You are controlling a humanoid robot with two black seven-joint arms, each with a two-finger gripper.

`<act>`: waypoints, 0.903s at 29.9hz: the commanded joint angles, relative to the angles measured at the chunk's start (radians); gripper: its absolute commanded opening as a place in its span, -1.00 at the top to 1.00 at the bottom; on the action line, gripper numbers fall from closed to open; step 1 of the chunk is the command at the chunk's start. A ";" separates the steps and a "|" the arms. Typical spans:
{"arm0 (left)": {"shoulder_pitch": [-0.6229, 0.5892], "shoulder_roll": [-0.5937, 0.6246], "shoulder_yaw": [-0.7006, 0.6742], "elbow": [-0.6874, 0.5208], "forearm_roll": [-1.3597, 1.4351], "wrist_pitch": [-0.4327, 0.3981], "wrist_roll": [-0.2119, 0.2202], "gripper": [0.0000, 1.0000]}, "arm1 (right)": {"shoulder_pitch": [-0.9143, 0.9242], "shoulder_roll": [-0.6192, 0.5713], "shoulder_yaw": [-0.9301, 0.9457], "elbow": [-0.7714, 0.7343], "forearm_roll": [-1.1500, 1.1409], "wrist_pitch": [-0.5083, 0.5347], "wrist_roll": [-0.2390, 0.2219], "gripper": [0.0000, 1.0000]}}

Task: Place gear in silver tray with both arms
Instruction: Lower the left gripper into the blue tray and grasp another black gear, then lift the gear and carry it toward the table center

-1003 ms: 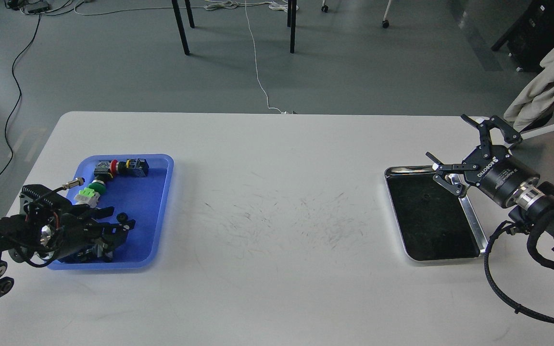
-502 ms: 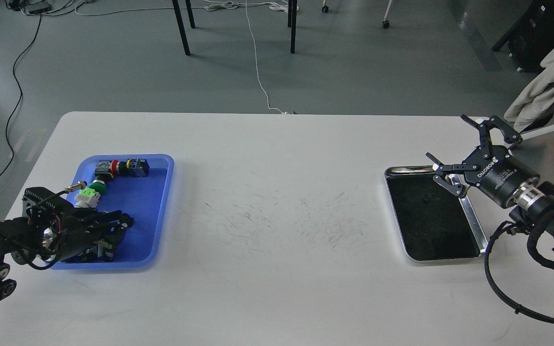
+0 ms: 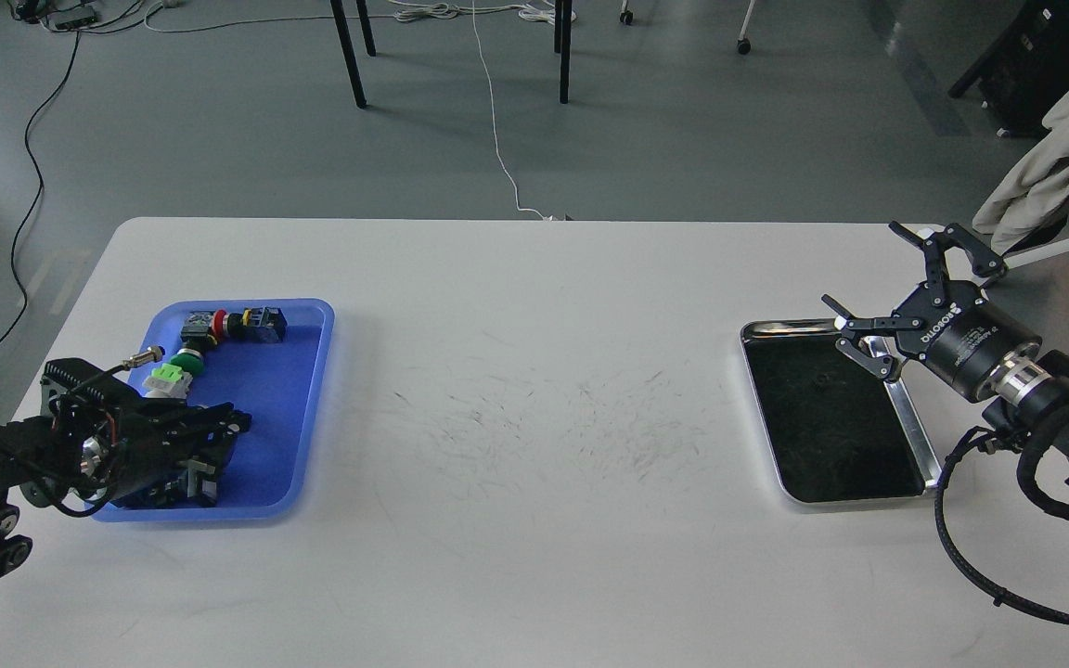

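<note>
My left gripper lies low inside the blue plastic tray, at its near left. Its fingers have drawn together where a small black gear sat. The gear is hidden between the dark fingertips. The silver tray sits at the right of the table, and its dark bottom holds nothing. My right gripper hovers over the silver tray's far right corner. Its jaws are wide apart and hold nothing.
The blue tray also holds a red and black push button, a green button part and a light green connector. A beige cloth hangs beyond the table's right edge.
The left gripper's fingers have closed around the small black gear, which showed between them a second ago. The right arm has not moved.
</note>
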 commanded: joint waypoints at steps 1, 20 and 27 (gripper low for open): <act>-0.001 0.004 0.001 -0.001 -0.003 -0.001 0.001 0.93 | 0.000 0.000 0.000 0.000 0.000 0.000 0.000 -0.93; -0.298 0.118 -0.018 -0.369 -0.015 -0.071 0.071 0.93 | 0.014 -0.012 0.008 0.006 -0.014 0.000 0.000 -0.93; -0.424 -0.005 -0.028 -0.501 -0.017 -0.156 0.192 0.93 | 0.017 -0.017 0.009 0.014 -0.014 0.000 0.000 -0.93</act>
